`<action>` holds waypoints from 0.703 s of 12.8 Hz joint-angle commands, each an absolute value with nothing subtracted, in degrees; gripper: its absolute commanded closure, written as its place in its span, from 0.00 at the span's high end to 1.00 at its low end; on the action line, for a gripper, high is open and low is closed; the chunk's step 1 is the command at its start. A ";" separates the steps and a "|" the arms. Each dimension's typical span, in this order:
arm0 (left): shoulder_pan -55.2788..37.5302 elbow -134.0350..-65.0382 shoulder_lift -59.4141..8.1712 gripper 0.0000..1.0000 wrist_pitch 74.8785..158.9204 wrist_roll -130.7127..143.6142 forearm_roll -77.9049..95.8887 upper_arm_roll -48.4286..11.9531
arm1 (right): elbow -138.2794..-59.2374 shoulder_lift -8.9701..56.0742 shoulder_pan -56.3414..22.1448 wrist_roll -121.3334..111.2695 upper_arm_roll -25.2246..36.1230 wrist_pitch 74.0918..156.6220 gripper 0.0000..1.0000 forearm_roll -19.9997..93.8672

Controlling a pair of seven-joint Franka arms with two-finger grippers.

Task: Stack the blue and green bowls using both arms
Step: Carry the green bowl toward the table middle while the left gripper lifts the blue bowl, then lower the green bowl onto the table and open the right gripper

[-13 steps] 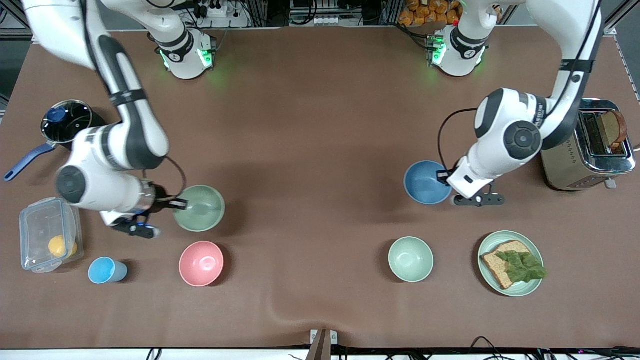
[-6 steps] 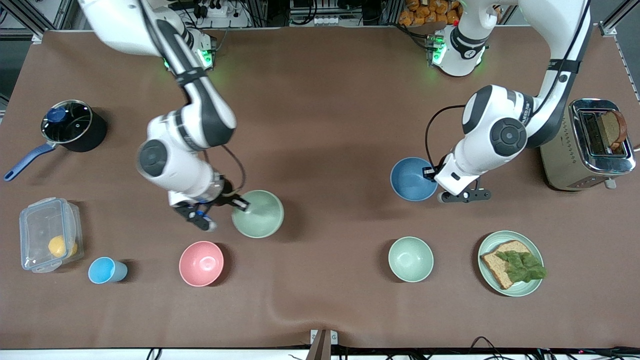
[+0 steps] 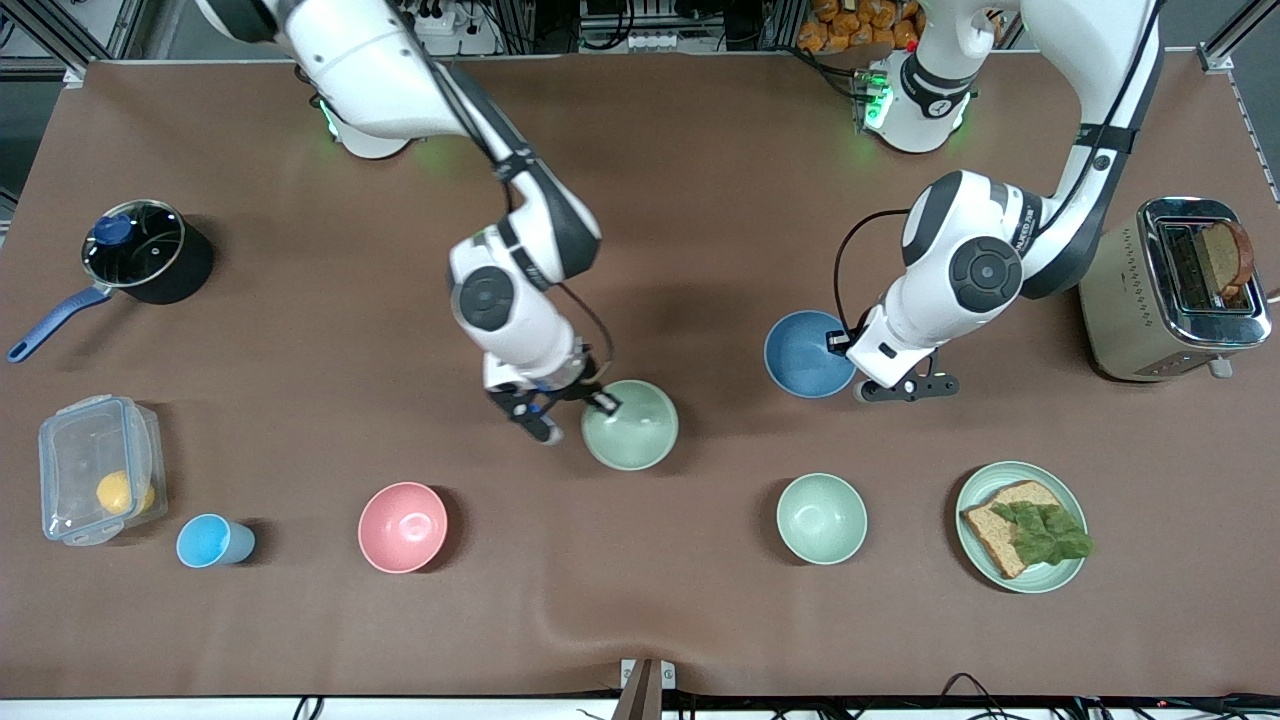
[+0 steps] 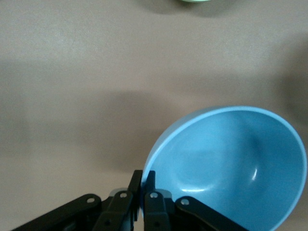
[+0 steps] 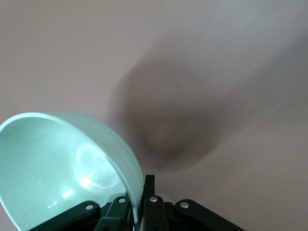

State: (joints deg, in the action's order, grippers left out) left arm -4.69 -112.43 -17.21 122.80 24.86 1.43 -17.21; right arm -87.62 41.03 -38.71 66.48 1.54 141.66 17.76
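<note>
You've got both bowls gripped by the rim and up over mid-table, right gripper (image 3: 598,399) clamped on the green bowl (image 3: 631,426), left gripper (image 3: 838,345) on the blue bowl (image 3: 806,354), stacking not yet done.

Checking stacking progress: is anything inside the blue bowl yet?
No. The blue bowl is empty inside, its rim pinched by the shut left gripper above the table. The green bowl hangs apart in the shut right gripper. The blue bowl's underside is hidden.
</note>
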 commanded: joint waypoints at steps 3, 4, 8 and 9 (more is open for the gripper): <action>-5.27 -111.36 -17.93 0.00 122.43 25.58 2.55 -17.31 | -84.73 46.22 -45.43 75.48 2.29 148.17 0.00 18.81; -5.27 -111.36 -18.19 0.00 122.43 25.58 2.55 -17.31 | -84.73 46.75 -46.05 77.76 2.29 149.31 0.10 18.63; -5.80 -111.27 -18.72 0.00 122.96 26.62 2.64 -17.40 | -84.90 47.38 -47.02 79.89 2.55 149.42 1.00 18.28; -6.15 -110.83 -18.81 0.00 122.96 27.24 2.64 -17.40 | -84.82 46.76 -46.76 81.37 2.72 148.89 1.00 18.28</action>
State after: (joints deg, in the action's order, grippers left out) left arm -5.29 -112.30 -18.23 123.01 25.36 1.43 -17.28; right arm -86.45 46.82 -46.59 79.04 1.84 149.72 17.77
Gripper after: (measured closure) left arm 0.947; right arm 0.586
